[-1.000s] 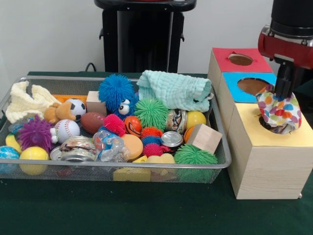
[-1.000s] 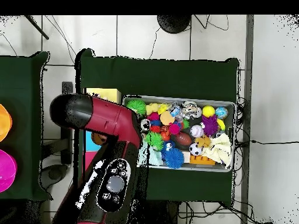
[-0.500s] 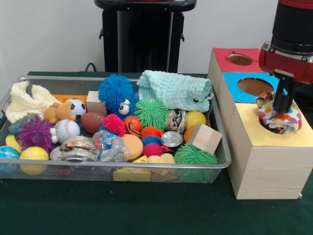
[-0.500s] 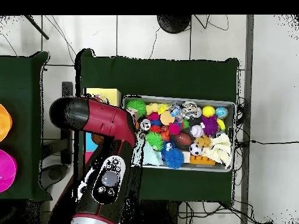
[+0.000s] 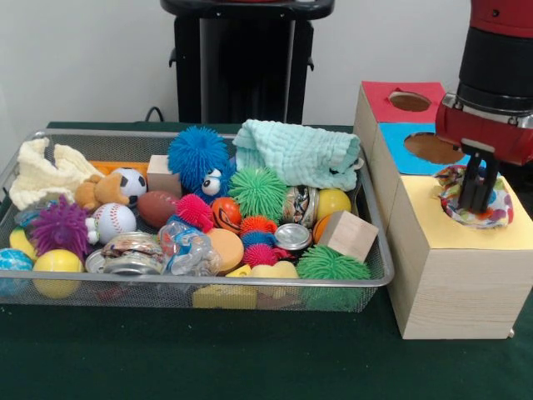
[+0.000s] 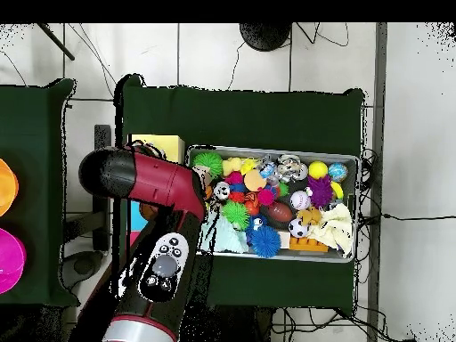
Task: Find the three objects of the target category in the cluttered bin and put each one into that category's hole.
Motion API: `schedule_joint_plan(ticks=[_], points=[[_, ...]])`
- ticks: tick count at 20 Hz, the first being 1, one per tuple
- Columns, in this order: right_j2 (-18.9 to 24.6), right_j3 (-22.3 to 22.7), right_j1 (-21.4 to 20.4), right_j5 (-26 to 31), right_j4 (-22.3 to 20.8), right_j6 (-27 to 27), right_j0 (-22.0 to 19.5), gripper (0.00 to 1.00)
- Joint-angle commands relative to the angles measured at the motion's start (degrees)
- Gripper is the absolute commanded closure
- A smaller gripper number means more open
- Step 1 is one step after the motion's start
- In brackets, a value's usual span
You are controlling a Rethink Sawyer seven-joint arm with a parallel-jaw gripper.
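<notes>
a: where's the gripper [image 5: 478,193] and what's it on?

b: it's seen low over the yellow-topped box [image 5: 454,275], tips sunk into a spotted cloth [image 5: 476,200] bunched in the hole [image 5: 476,215]. the cloth is draped over the hole's rim, only part way in. the tips are closed, not spread.

a: why held like that?

b: prob so the cloth gets pushed down rather than left snagged on the rim. soft stuff is judged likely to hang up there, so the drop isn't counted as done yet.

a: and the rest?

b: the blue-topped box [image 5: 426,138] and red-topped box [image 5: 407,101] are lined up behind, holes clear. the bin [image 5: 370,279] sits just beside the boxes, packed full. a mint cloth [image 5: 297,154] is laid on top at the back near the boxes, and a cream cloth [image 5: 43,174] at the far end. balls, tins and a wood block [image 5: 347,235] are crowded round them.

a: anything in the way?

b: nothing over the mint cloth. from overhead the arm [image 6: 147,178] covers the boxes, so the hole isn't seen there.
</notes>
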Motion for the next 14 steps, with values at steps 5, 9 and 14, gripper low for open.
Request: schedule_joint_plan(ticks=[5,9,14], points=[[3.3,-2.2,7.5,-3.4,0.1,11.6,0.4,1.0],[5.8,-2.6,8.1,-1.2,-1.0,7.7,-1.0,1.0],[10.4,-3.8,9.5,1.9,-3.9,-0.9,-4.4,1.0]])
